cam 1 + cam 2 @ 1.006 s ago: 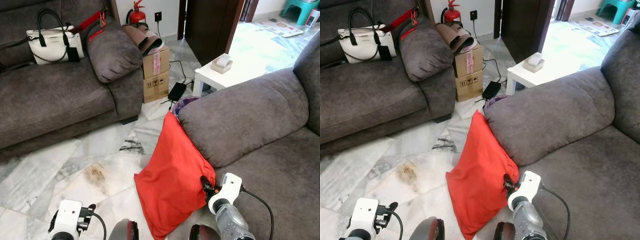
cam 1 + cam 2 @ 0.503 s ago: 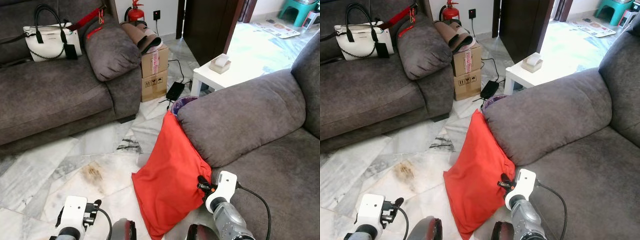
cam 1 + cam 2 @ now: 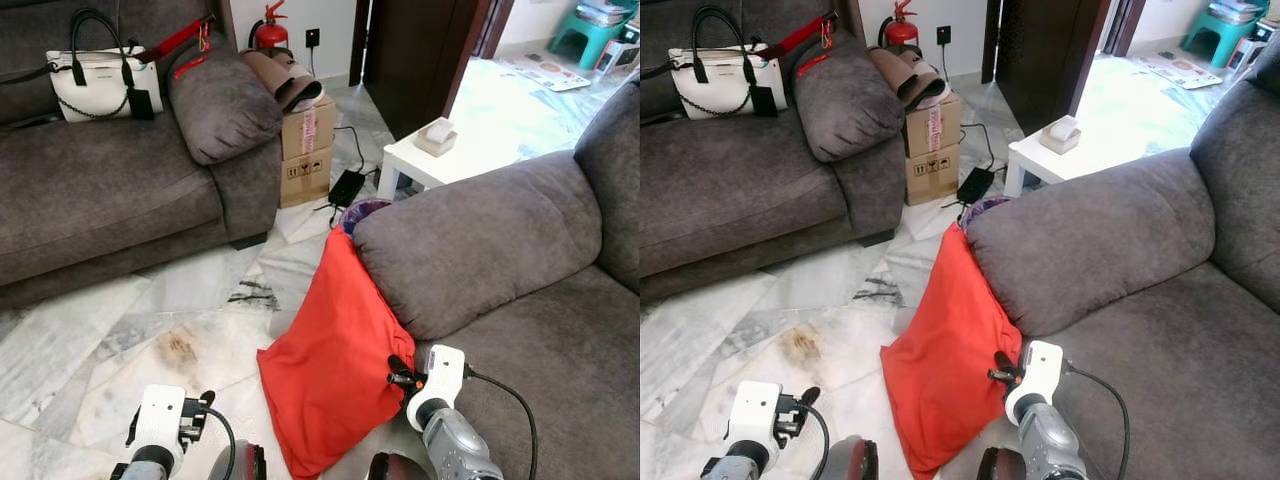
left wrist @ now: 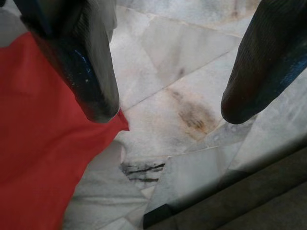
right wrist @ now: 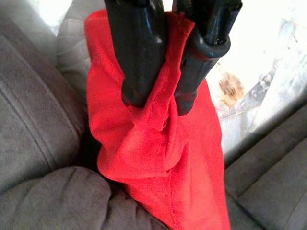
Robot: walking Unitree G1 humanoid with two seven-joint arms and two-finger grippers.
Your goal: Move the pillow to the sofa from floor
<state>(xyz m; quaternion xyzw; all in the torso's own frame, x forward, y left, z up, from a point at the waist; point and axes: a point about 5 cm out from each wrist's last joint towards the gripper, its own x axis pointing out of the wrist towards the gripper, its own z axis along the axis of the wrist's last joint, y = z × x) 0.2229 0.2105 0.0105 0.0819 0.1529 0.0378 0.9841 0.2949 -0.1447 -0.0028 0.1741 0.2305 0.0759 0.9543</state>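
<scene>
My right pincer (image 5: 158,103) was pinching a bunched fold of the soft red fabric pillow (image 3: 335,375), the cloth puckered between my two ribbed black fingers (image 5: 139,62). The pillow stood on its lower corner on the glossy white veined marble floor (image 3: 130,330), slumped against the rounded armrest of the grey plush sofa (image 3: 480,240), its top corner tucked just under the armrest's bulge. My left pincer (image 4: 165,103) hung with fingers spread wide above the floor, well apart from the sofa armrest, one fingertip over the pillow's pointed edge and a rusty brown stain (image 4: 194,117) on the marble between them. Beyond the armrest stood a low white counter (image 3: 425,160) carrying a small pale box (image 3: 437,135). Farther from the armrest sat a second grey sofa (image 3: 110,200) with a white leather handbag (image 3: 95,80) on it, and stacked brown cardboard boxes (image 3: 307,150) beside it.
</scene>
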